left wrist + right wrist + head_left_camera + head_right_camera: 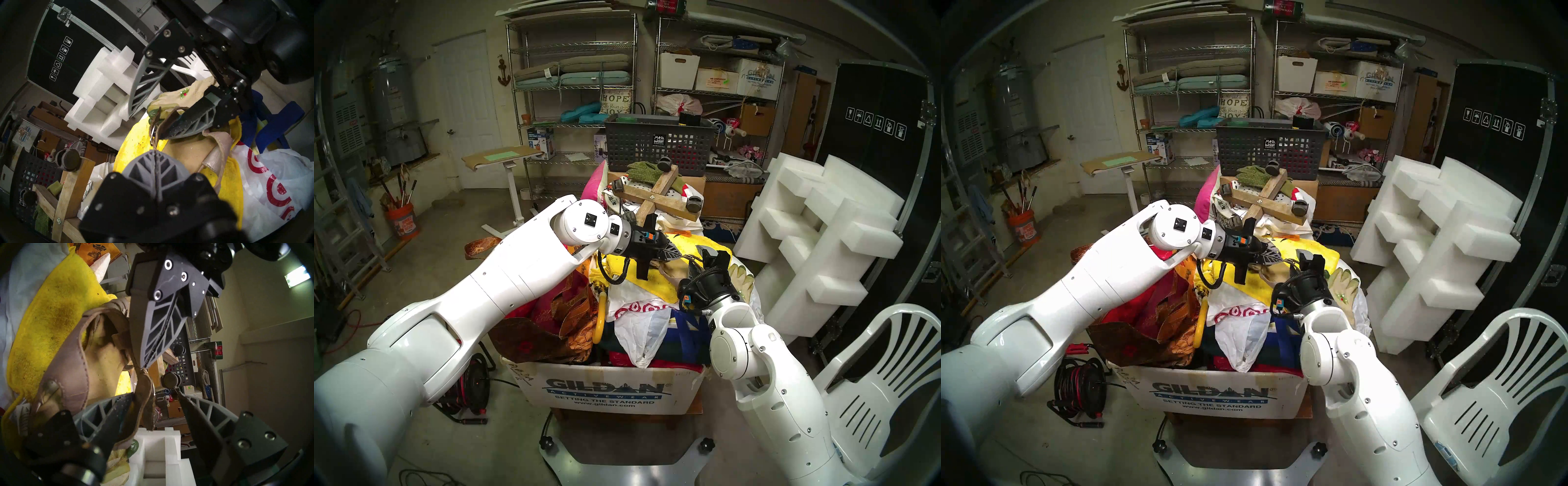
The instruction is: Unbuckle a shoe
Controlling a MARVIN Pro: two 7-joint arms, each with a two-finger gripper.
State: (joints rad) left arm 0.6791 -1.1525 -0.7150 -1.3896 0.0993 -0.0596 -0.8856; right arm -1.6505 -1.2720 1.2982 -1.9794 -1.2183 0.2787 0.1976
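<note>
The shoe (668,271) (1266,271), a tan strappy sandal, lies on a yellow towel (639,288) atop a heap of clutter. Its beige insole (185,152) (102,360) shows in both wrist views. My left gripper (678,255) (155,151) (144,366) is shut, with the thin ankle strap's end pinched at its tips. The strap runs from there through a small metal buckle (152,135) and loops over one finger (110,412) of my right gripper (711,253) (146,127) (156,393). That gripper's jaws stand apart, the other finger (203,412) clear of the strap.
The heap fills a Gildan cardboard box (605,390), with a white plastic bag (636,309) and a work glove (741,275) beside the shoe. Behind are a wooden cross with castors (663,197) and a grey mesh basket (656,142). Foam blocks (823,220) and a white chair (873,373) stand on the right.
</note>
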